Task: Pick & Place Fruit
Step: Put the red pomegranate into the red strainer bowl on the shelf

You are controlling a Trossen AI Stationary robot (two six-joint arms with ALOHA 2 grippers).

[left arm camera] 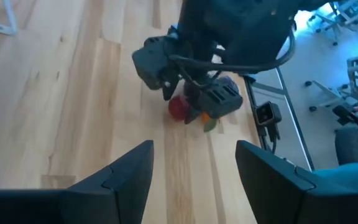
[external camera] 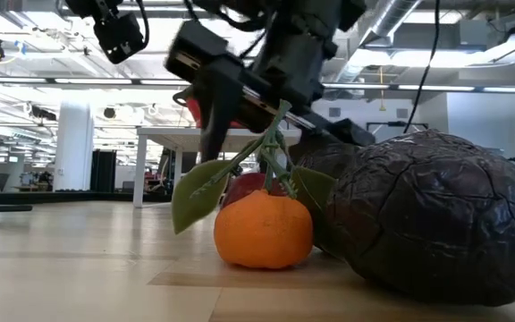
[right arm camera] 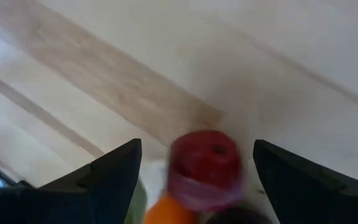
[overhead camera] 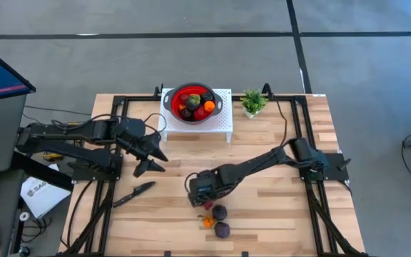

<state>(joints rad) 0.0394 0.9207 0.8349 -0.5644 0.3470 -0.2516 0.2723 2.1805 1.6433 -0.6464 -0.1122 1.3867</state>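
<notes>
nearest the low camera, a big dark purple fruit point(external camera: 427, 215) fills the right of the low view, touching an orange fruit point(external camera: 264, 228) with green leaves; a red fruit point(external camera: 250, 186) peeks out just behind the orange one. the right hand point(external camera: 240, 103) hangs over them from above, and bare desk point(external camera: 70, 259) runs open to the left.

from the high view, the right hand point(overhead camera: 200, 203) is low over the red fruit point(overhead camera: 208, 205) near the desk's front edge, with a second dark purple fruit point(overhead camera: 220, 212), the orange fruit point(overhead camera: 208, 222) and the big dark purple fruit point(overhead camera: 222, 230) in a tight group just beside it. a red bowl point(overhead camera: 174, 102) on a white stand point(overhead camera: 223, 127) at the back edge holds more fruit, and a small potted plant point(overhead camera: 253, 102) stands to its right. the left hand point(overhead camera: 150, 158) hovers with fingers spread wide over open wood, a black knife point(overhead camera: 134, 193) lying toward the front-left.

the left wrist view shows wide-set fingers point(left arm camera: 129, 171), clear planks between them and the right arm over the red fruit point(left arm camera: 178, 108).

the right wrist view shows fingers point(right arm camera: 114, 168) set wide apart, the red fruit point(right arm camera: 205, 165) between them, not gripped.
</notes>
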